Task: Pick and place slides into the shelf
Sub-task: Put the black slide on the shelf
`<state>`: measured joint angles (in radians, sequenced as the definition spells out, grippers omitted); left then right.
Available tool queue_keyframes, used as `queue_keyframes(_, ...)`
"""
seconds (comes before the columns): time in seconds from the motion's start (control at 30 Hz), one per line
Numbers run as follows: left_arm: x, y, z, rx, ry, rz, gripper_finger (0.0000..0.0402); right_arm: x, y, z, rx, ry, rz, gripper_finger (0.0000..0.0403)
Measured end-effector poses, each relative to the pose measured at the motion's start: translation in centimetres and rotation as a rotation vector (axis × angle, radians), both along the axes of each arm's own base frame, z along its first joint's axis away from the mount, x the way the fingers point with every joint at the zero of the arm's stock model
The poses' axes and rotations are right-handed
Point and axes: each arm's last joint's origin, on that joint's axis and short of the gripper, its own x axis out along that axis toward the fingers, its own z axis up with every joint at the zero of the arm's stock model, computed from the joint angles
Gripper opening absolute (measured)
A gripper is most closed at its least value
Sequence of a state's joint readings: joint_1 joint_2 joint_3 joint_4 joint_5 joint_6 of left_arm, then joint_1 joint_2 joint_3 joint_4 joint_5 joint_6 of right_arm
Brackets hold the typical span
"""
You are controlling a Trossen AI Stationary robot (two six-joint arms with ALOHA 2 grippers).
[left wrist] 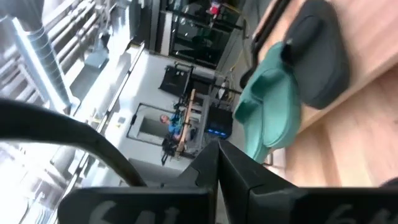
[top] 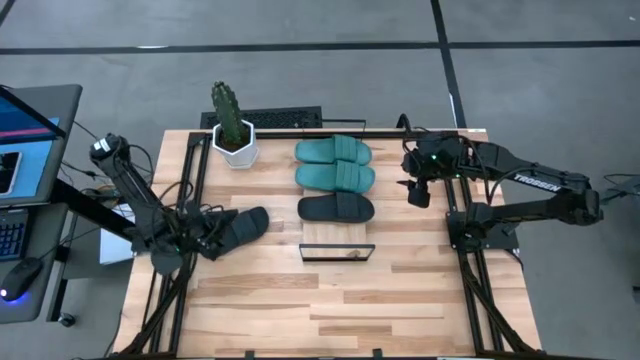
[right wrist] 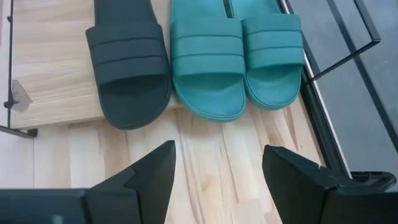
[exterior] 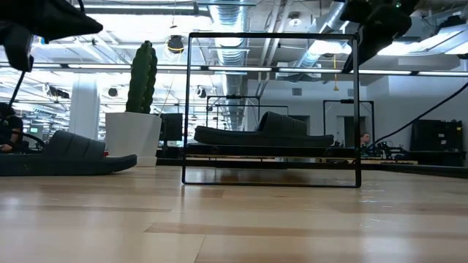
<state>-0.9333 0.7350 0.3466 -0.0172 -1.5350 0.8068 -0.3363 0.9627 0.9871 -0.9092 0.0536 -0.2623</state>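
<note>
3 slides on shelf (top: 337, 243): 2 teal (top: 335, 163), 1 black (top: 336, 208). 4th black slide (top: 238, 226) lies on table (top: 350, 300) at my left gripper (top: 196, 240), long axis toward shelf; left jaws clenched. My right gripper (top: 417, 190), jaws released, hangs beside shelf.

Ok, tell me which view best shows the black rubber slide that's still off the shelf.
The high view: the black rubber slide lies whole on the wooden tabletop, left of the light-wood shelf, at the left gripper. The low view shows it side-on. Neither wrist view shows it.
</note>
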Motion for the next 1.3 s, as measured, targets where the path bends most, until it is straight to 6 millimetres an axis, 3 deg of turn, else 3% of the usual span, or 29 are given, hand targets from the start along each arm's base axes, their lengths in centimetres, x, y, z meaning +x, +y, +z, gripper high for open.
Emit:
queue_keyframes(0.27, 0.8, -0.8, -1.0, -0.028, -0.017, 0.01, 0.0, -0.1, 0.0, -0.1, 0.005, 0.009, 0.002, 0.0226)
queue_keyframes(0.43, 1.6, -0.2, -0.6, -0.045, 0.05, -0.072, 0.0, -0.1, 0.1, -0.1, 0.008, 0.018, 0.002, 0.0226)
queue_keyframes(0.6, 2.9, 1.3, 1.7, -0.206, 0.094, -0.315, 0.0, -0.2, 0.1, -0.2, 0.009, 0.022, 0.003, 0.0226)
queue_keyframes(0.73, 2.8, 2.8, 4.5, -0.322, 0.163, -0.536, 0.0, -0.2, 0.1, -0.2, 0.006, 0.027, 0.009, 0.0226)
queue_keyframes(0.83, 2.1, 4.5, 5.6, -0.335, 0.274, -0.463, 0.0, -0.2, 0.1, -0.2, -0.004, 0.031, 0.022, 0.0226)
queue_keyframes(1.0, 1.2, 6.5, 5.6, -0.322, 0.483, -0.252, 0.0, -0.2, 0.1, -0.2, -0.007, 0.035, 0.028, 0.0226)
queue_keyframes(1.3, 1.8, 6.6, 3.6, -0.467, 0.649, -0.139, 0.0, -0.2, 0.1, -0.2, -0.007, 0.037, 0.029, 0.0226)
